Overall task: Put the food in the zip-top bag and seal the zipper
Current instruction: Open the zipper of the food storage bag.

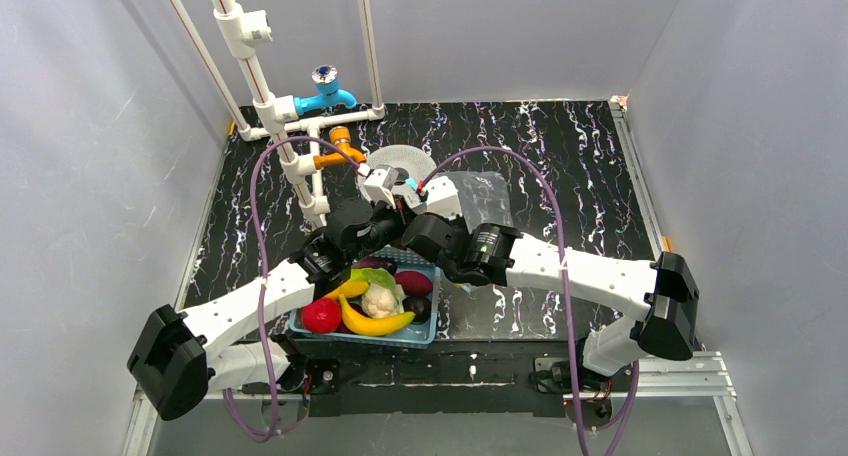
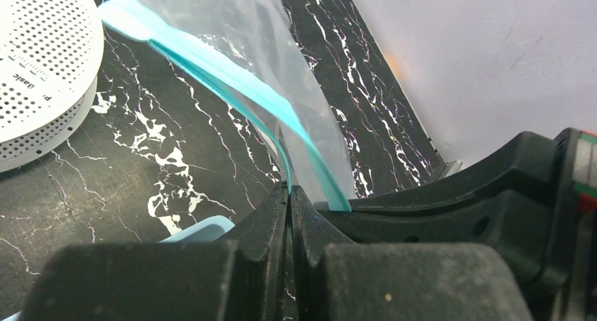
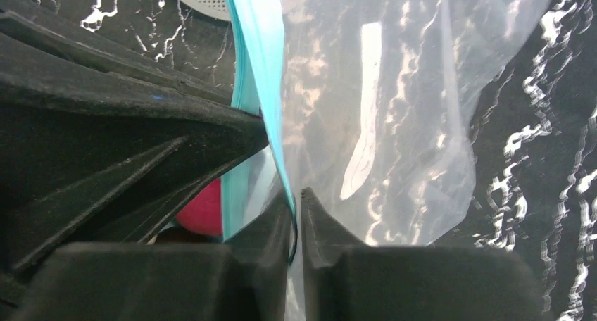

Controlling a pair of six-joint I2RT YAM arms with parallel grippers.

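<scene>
Zip-top bag [image 1: 480, 198] shown held up off the desk by both sets of jaws, its zipper [image 2: 211, 64] gripped at the near end. Left jaws are closed tight on one teal lip; right jaws are set narrow, apparently on the other lip. Food [image 1: 372, 301] is seen in the basket [image 1: 425, 334] behind the jaws. No piece is judged bagged; filling and sealing remain.

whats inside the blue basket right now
The basket holds yellow bananas, a red apple, white cauliflower, a green piece and maroon pieces. The arms cover its far edge, so anything there is hidden.
</scene>
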